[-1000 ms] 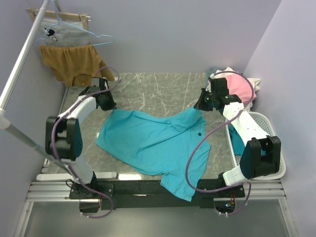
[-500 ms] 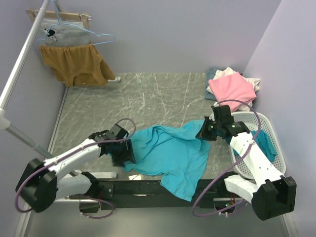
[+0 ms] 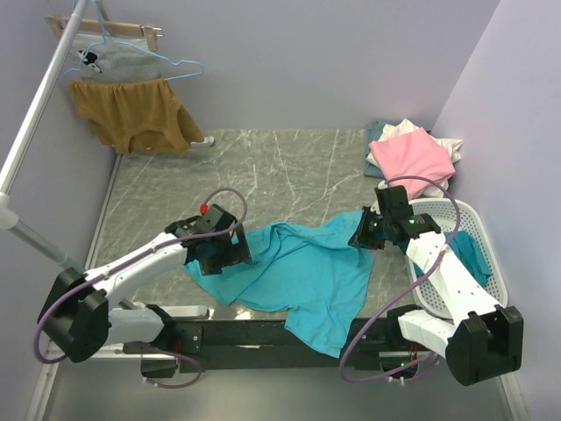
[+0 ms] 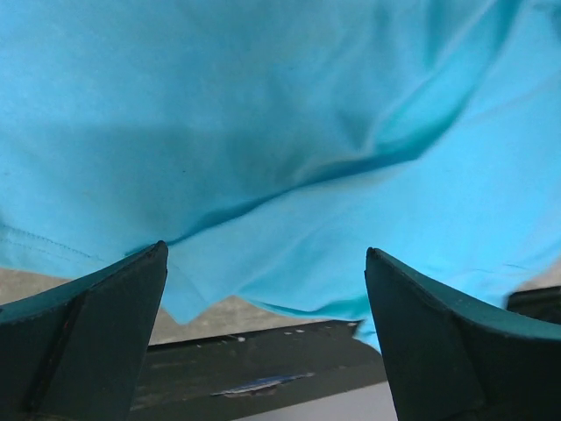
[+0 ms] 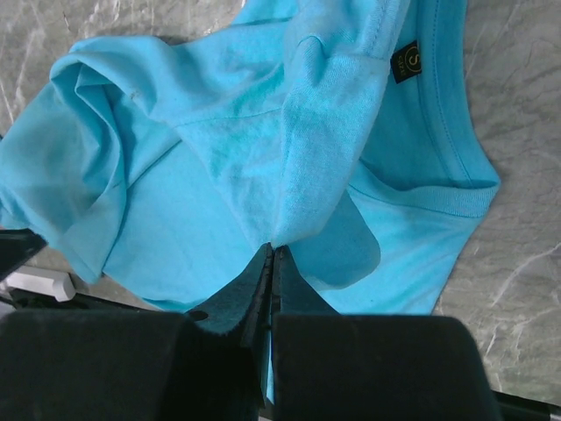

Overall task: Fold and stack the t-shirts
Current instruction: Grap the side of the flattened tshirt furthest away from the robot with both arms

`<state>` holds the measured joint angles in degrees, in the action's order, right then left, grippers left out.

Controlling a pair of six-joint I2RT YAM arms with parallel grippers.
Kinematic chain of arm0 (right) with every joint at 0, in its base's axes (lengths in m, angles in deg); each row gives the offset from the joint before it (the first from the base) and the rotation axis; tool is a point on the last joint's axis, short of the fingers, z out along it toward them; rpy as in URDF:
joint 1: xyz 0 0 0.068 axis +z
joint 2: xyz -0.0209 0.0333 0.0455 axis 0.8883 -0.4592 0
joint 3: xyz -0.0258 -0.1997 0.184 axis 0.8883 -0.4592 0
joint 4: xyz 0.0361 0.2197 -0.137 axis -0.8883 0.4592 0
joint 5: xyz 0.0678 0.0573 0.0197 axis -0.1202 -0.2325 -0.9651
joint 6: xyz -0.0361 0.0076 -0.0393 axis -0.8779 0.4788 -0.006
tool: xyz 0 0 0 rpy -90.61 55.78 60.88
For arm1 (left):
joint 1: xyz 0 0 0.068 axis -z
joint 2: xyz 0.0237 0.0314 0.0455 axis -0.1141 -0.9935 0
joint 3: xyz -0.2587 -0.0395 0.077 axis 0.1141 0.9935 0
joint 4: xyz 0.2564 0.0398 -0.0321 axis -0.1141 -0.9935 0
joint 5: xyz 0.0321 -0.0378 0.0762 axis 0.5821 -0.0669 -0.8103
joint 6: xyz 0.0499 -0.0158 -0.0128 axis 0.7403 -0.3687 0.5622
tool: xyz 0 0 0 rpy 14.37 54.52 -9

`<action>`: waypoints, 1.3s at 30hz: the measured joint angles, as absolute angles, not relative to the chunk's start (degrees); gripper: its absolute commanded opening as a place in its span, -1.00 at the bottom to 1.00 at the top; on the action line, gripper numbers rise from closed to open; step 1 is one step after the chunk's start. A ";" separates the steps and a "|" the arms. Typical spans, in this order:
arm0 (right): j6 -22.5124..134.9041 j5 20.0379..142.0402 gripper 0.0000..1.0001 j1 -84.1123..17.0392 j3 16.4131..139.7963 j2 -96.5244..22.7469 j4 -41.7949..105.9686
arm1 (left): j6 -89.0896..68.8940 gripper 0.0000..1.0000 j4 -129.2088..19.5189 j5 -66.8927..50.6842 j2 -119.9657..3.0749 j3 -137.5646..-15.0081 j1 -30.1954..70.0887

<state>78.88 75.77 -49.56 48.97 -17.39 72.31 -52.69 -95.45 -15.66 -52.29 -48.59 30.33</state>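
A turquoise t-shirt (image 3: pixel 302 272) lies bunched and partly doubled over near the table's front edge, one part hanging over the black rail. My left gripper (image 3: pixel 230 254) stands open at the shirt's left edge. In the left wrist view its fingers (image 4: pixel 96 333) are wide apart, with the cloth (image 4: pixel 280 114) just beyond the tips and nothing between them. My right gripper (image 3: pixel 359 235) is shut on a fold of the shirt's right side. The right wrist view shows the jaws (image 5: pixel 273 248) pinching a thin fold of the turquoise cloth (image 5: pixel 202 149), below the collar with its black label (image 5: pixel 406 61).
A pink shirt (image 3: pixel 412 156) tops a small pile at the back right. A white basket (image 3: pixel 451 215) at the right edge holds more teal cloth (image 3: pixel 469 250). A mustard garment (image 3: pixel 131 114) and a grey one (image 3: pixel 114 54) hang on a rail at the back left.
Both grippers carried the shirt's far edge toward the front, doubling it over. The left gripper then opened, let go of the cloth and moved slightly back. The right stays shut.
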 measured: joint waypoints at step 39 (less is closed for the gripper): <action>78.02 74.86 -1.00 -49.56 47.05 -18.59 69.60 | -53.74 0.13 -91.80 -22.28 -52.80 -38.99 35.40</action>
<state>78.02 74.86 -49.56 47.05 -18.59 69.60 -53.74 -91.80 -22.28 -52.80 -38.99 35.40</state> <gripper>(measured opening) 0.008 0.585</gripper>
